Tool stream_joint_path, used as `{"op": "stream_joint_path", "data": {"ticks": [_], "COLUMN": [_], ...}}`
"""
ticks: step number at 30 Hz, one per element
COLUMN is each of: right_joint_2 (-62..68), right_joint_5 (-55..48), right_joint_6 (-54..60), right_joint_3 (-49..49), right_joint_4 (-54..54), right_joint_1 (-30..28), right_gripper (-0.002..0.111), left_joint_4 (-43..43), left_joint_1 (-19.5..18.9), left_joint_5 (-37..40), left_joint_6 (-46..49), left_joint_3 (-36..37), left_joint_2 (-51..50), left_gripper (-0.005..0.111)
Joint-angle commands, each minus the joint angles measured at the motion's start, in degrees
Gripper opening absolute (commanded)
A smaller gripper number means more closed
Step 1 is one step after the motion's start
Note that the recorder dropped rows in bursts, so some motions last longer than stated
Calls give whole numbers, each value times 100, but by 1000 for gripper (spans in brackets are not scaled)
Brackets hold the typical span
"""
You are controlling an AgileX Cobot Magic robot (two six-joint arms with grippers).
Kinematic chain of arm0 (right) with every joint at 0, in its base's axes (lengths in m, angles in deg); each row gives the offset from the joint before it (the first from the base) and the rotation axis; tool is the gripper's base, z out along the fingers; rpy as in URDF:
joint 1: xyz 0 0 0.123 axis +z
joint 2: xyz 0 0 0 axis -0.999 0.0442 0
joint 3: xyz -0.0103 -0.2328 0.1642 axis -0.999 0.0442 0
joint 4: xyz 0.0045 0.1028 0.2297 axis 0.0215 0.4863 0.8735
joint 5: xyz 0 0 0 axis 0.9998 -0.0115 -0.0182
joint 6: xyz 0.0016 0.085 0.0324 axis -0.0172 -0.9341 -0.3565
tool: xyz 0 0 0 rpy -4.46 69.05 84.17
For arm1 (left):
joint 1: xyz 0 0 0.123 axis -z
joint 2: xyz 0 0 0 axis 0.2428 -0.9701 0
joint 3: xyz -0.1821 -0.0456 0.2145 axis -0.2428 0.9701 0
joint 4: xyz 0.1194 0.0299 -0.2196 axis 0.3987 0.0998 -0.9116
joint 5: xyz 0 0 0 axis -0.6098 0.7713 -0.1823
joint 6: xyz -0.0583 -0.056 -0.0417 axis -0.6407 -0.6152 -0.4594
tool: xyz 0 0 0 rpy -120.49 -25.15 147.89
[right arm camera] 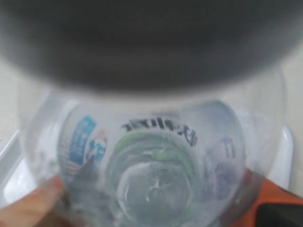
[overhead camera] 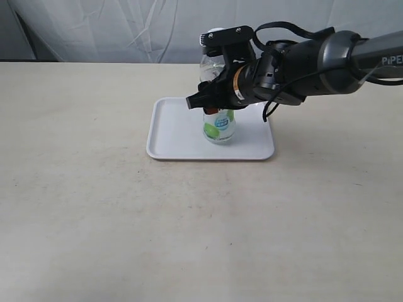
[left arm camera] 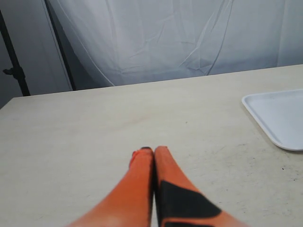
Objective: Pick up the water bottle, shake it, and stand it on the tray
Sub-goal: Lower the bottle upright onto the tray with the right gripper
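The water bottle [overhead camera: 220, 126] is upright over the middle of the white tray [overhead camera: 176, 135], its base down at the tray floor and its white cap [overhead camera: 213, 33] showing behind the arm. My right gripper [overhead camera: 213, 100] is open around the bottle's body from the right. In the right wrist view the clear bottle [right arm camera: 151, 161] fills the frame, with orange fingers [right arm camera: 31, 208] on either side and the tray [right arm camera: 12, 177] beneath. My left gripper [left arm camera: 154, 151] is shut and empty, well above the bare table. It is out of the exterior view. The tray's corner [left arm camera: 277, 116] lies off to its side.
The tan table [overhead camera: 94, 207] spreads wide around the tray. A white cloth backdrop [overhead camera: 126, 28] hangs along the far edge. A dark stand pole [left arm camera: 12, 61] rises beyond the table in the left wrist view.
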Motion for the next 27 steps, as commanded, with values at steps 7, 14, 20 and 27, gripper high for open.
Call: {"op": "stream_joint_path", "data": {"ticks": [7,14,20,27], "right_joint_2": [-111,112,167,54], "right_joint_5": [84,355,309,22], "right_joint_6": [32,32,21,21], "right_joint_3": [-19,-19,-19,-19], "right_joint_4": [-51,-236,-236,-50], "right_joint_1": [-8,-8,-8,-8], "right_gripper": [64,64,86,91], "left_joint_4": [4,4,9,20], "left_joint_1": [2,2,2,2], "left_joint_5": [-75,-75,-75,-75], "left_joint_6": [-6,-6,5,5], "left_joint_3": [21,21,21,21], "left_joint_2": [26,26,26,26], "left_gripper": [0,0,0,0]}}
